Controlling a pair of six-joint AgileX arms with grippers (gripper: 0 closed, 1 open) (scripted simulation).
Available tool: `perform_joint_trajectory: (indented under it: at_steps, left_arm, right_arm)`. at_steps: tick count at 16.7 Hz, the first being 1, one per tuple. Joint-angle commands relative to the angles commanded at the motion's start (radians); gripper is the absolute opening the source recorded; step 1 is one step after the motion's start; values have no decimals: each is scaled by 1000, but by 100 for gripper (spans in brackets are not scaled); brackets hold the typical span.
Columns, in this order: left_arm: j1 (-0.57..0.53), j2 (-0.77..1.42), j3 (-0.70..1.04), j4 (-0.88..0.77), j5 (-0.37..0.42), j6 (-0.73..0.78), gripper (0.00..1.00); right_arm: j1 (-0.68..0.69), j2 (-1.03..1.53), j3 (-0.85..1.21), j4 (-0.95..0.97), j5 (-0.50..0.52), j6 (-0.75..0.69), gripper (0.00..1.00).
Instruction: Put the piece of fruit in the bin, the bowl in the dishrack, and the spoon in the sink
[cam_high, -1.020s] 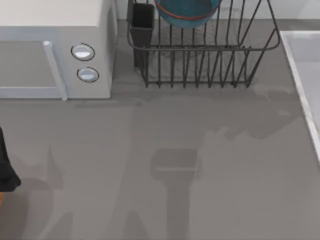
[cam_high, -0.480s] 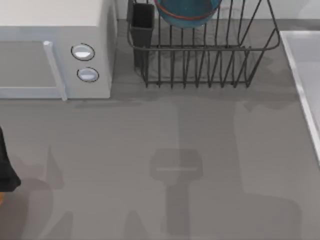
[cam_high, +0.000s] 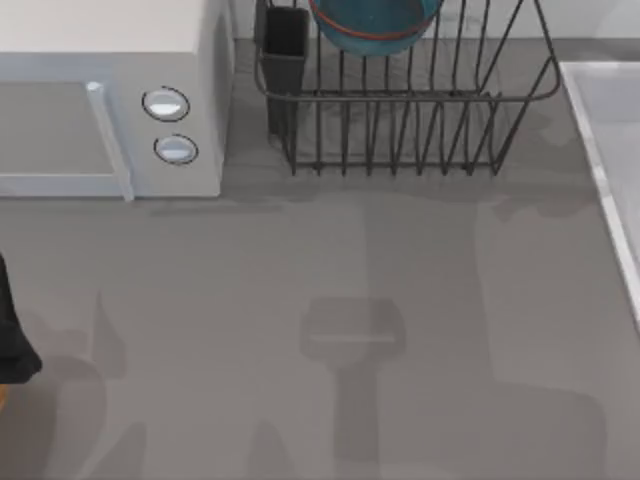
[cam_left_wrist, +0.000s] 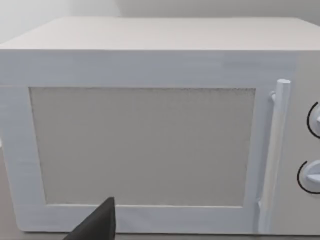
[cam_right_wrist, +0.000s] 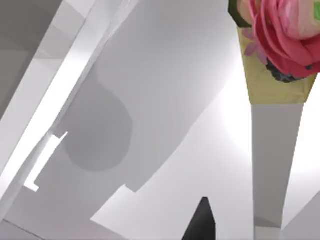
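Rendered kitchen counter, white microwave (cam_high: 110, 100), wire dishrack (cam_high: 400, 110) holding a bowl (cam_high: 375, 25), sink (cam_high: 610, 150) edge

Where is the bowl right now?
In the top view the bowl sits inside the dishrack at the far edge of the table, just right of the rack's dark utensil cup and the microwave.

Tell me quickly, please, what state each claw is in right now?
Left claw: facing the microwave; open or shut cannot be told.
Right claw: over the sink; cannot be told either.
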Motion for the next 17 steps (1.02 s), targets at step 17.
perform_joint_trajectory:
  at_steps: [17]
  left_arm:
    - [0,0,0,0,0,0,100]
  right_arm:
    - [7,-142,-453,305,-1,-2,15]
